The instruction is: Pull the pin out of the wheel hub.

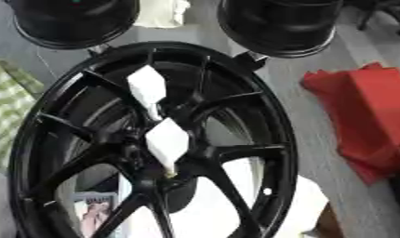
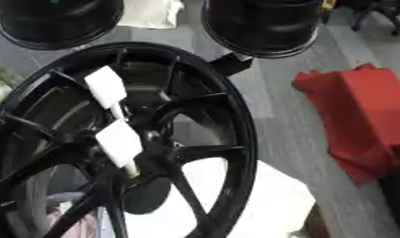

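**Two white pins stand at the middle of the big black wheel**

A big black wheel (image 1: 154, 139) with thin spokes fills most of the view. It is the landmark here. At the hub (image 1: 150, 158), where the spokes meet, a white pin (image 1: 167, 144) points down into the middle, and its thin tip seems to sit in a hole there. A second white pin (image 1: 146, 86) shows just above it, nearer the top rim of the wheel. Both look as if they are in the wheel, so I judge there is pulling left to do.

No robot hand shows in either view, so I cannot say if the hands are apart, together or holding anything. Nothing is touching the pins.

Above the wheel stand two more dark wheels (image 1: 281, 25). To the right of the wheel lies a red cloth (image 1: 362, 116) on the grey floor (image 1: 317, 153). To its left lies a green checked cloth (image 1: 8, 109).
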Action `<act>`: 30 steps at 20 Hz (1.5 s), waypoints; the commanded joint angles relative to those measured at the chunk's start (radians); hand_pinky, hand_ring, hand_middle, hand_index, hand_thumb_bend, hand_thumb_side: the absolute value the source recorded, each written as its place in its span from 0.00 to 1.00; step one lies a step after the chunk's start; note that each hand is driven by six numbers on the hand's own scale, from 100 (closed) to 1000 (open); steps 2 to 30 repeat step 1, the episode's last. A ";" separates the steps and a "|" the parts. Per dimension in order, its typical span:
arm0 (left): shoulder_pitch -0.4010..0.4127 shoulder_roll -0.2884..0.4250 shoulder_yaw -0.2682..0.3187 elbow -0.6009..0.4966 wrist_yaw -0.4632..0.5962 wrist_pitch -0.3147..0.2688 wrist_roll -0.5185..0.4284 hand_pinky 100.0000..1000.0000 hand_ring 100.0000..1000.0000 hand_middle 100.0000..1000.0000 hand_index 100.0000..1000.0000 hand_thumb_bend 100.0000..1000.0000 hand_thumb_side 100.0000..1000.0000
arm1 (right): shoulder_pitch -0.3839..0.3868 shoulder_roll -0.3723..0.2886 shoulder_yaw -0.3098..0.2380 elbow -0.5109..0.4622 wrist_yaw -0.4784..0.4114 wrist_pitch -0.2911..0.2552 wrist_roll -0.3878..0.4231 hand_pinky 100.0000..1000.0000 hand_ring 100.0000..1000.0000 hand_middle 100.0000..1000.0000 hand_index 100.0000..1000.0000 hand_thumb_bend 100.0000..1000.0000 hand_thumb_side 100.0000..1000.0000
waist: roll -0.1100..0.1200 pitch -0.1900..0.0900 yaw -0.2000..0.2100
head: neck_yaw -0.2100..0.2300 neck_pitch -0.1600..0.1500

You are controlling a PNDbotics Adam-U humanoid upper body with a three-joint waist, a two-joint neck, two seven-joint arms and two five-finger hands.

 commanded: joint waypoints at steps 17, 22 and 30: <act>-0.017 0.014 -0.003 -0.019 0.002 -0.009 -0.005 0.77 0.56 0.48 0.65 0.00 0.69 | -0.032 -0.030 0.036 -0.026 -0.099 -0.085 -0.028 0.98 0.79 0.56 0.67 0.11 0.16 | 0.002 -0.015 0.002 | -0.003 -0.016; -0.017 0.014 -0.003 -0.019 0.002 -0.009 -0.005 0.77 0.56 0.48 0.65 0.00 0.69 | -0.032 -0.030 0.036 -0.026 -0.099 -0.085 -0.028 0.98 0.79 0.56 0.67 0.11 0.16 | 0.002 -0.015 0.002 | -0.003 -0.016; -0.017 0.014 -0.003 -0.019 0.002 -0.009 -0.005 0.77 0.56 0.48 0.65 0.00 0.69 | -0.032 -0.030 0.036 -0.026 -0.099 -0.085 -0.028 0.98 0.79 0.56 0.67 0.11 0.16 | 0.002 -0.015 0.002 | -0.003 -0.016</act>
